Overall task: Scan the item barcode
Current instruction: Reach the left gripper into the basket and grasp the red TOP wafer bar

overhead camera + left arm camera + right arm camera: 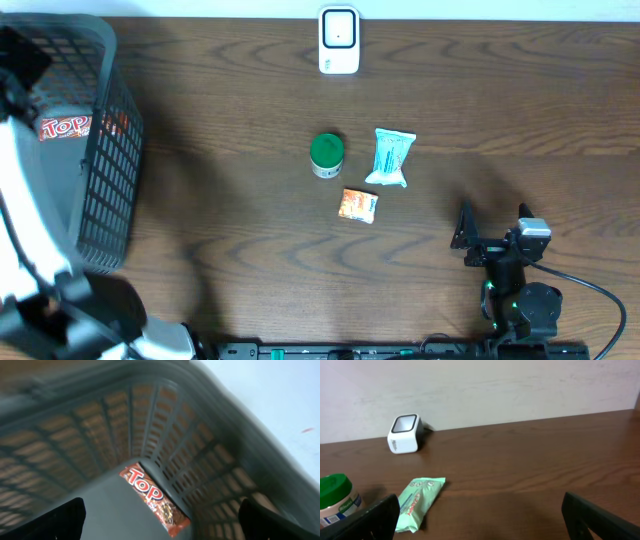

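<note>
— Any writing you can read?

— One word only: "Top", white letters edged in red, on the Top bar (156,498). The green-lidded jar (326,155), the pale green wipes pack (389,157) and the small orange packet (357,205) all carry print, but it is too small to make out.

— Where is the bar?

— On the floor of the grey basket (165,435), close against one mesh wall, at the left end of the table (230,200). The scanner (338,40) stands well apart from it, at the table's far edge.

— Which way does the bar lie?

— Flat, label up. In the left wrist view its long axis runs from upper left to lower right, the "T" at the upper-left end. From overhead it lies roughly crosswise and the word reads left to right.

— And the fingers?

— The left fingers (50,520) are spread wide above the bar, apart from it. The right fingers (365,520) are spread wide too, well above the table, facing the wipes pack and scanner.
</note>
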Robot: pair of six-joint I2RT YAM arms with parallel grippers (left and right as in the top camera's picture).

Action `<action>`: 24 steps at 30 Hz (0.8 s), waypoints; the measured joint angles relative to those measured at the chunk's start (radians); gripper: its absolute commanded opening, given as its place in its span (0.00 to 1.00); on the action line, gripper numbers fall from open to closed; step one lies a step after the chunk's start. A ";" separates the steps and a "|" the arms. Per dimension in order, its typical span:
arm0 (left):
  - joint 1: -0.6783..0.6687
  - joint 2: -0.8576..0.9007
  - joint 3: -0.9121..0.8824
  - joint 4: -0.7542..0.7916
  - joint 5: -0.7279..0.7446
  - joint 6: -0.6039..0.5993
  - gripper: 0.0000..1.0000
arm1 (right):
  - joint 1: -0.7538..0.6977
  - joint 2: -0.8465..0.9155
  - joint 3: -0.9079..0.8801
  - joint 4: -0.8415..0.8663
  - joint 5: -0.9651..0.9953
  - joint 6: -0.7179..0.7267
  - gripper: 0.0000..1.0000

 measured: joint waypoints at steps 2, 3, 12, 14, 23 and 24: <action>0.000 0.078 -0.001 0.032 0.003 -0.006 0.98 | 0.000 0.000 0.000 0.000 0.000 0.000 0.99; 0.000 0.113 -0.001 0.045 0.005 -0.007 0.98 | 0.000 0.000 0.000 0.000 0.000 0.000 0.99; 0.000 0.324 -0.001 0.156 0.018 -0.010 0.98 | 0.000 0.000 0.000 0.000 0.000 0.000 0.99; 0.000 0.359 -0.001 0.177 0.024 -0.010 0.98 | 0.000 0.000 0.000 0.000 0.000 0.000 0.99; 0.006 0.479 -0.002 0.227 0.029 -0.014 0.98 | 0.000 0.000 0.000 0.000 0.000 0.000 0.99; 0.006 0.492 -0.002 0.232 0.031 -0.019 0.98 | 0.000 0.000 0.000 0.000 0.000 0.000 0.99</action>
